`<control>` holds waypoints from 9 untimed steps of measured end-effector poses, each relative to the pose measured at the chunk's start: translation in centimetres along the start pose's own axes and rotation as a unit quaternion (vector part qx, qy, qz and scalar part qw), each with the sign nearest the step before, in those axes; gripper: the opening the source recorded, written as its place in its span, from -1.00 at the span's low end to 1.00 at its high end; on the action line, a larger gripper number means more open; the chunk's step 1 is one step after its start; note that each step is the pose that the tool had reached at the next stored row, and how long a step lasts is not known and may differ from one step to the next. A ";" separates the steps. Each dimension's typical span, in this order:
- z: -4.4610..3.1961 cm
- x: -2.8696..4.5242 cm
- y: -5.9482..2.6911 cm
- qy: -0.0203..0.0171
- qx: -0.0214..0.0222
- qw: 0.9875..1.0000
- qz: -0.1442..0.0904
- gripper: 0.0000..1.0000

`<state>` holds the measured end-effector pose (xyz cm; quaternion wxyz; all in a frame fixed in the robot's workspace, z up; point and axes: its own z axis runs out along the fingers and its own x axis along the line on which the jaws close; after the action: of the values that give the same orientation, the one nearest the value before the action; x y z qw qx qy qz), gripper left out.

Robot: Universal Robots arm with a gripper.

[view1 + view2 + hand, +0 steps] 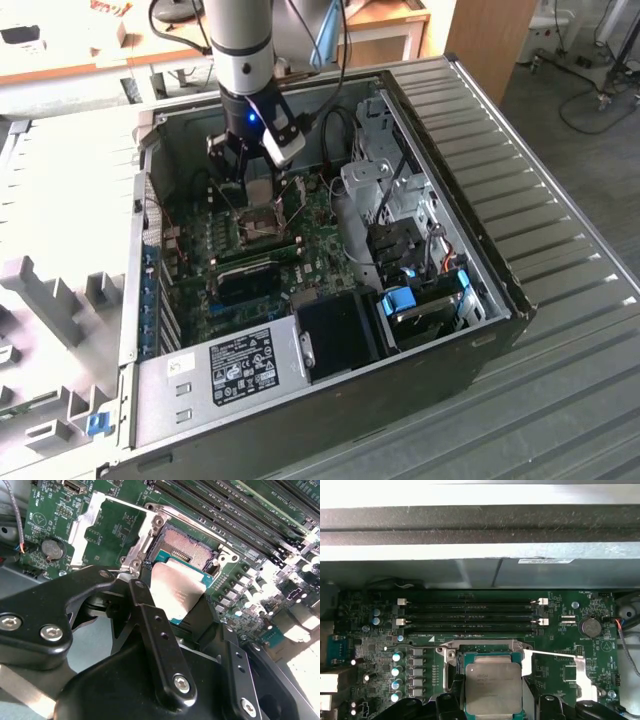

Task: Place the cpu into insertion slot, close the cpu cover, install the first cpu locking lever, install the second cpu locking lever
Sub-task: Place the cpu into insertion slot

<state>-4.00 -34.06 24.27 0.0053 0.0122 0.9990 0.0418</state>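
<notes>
1. The computer case (pixel 480 230) lies open; the arm (pixel 240 50) hides part of its motherboard (pixel 318 240) in the exterior view.
2. The gripper (pixel 172 607) clamps the cpu (pixel 176 582), covering two edges.
3. The cpu cover (pixel 107 535) stands open.
4. The cpu, silvery-topped, hangs over the insertion slot (pixel 187 550); contact unclear.

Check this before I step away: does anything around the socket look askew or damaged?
Nothing looks damaged. The cpu, gripped by the end effector, hangs partly over the slot, not seated; the cover lies open.
</notes>
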 end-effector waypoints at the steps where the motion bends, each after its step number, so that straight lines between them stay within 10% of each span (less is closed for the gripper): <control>1: 0.10 0.01 -0.01 0.000 0.000 1.000 0.000 0.08; 9: 1.05 0.10 -0.09 0.000 0.000 1.000 0.000 0.08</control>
<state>-4.09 -34.06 23.22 0.0053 0.0121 0.9990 0.0418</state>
